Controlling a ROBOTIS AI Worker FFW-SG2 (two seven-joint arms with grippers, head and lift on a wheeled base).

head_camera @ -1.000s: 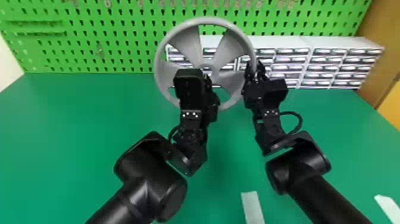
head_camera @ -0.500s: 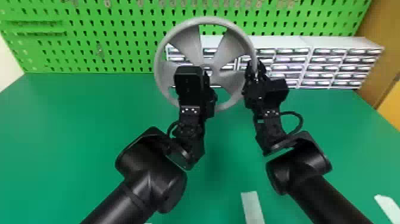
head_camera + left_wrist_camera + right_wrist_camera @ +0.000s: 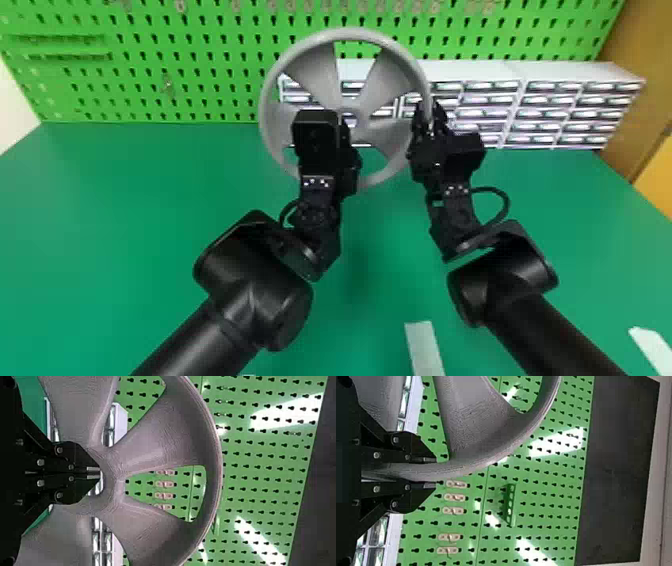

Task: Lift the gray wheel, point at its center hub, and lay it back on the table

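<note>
My left gripper (image 3: 345, 122) stands in front of the upright gray wheel (image 3: 312, 70), close to its center hub (image 3: 348, 111). The wheel is raised above the green table (image 3: 125, 210). At the wheel's right rim, my right gripper (image 3: 426, 112) holds on. In the left wrist view, the shut fingertips of the left gripper (image 3: 94, 473) point at the hub (image 3: 113, 469); whether they touch it I cannot tell. In the right wrist view, the right gripper (image 3: 430, 472) has the rim (image 3: 466, 467) clamped between its two fingers.
A green pegboard (image 3: 200, 75) rises behind the table. White drawer units (image 3: 565, 72) stand along the table's back, behind the wheel and to the right. Pale strips (image 3: 424, 350) lie on the table near its front.
My left arm has shifted slightly, with its gripper body at about the same height as a second ago. The right gripper and the wheel look unmoved.
</note>
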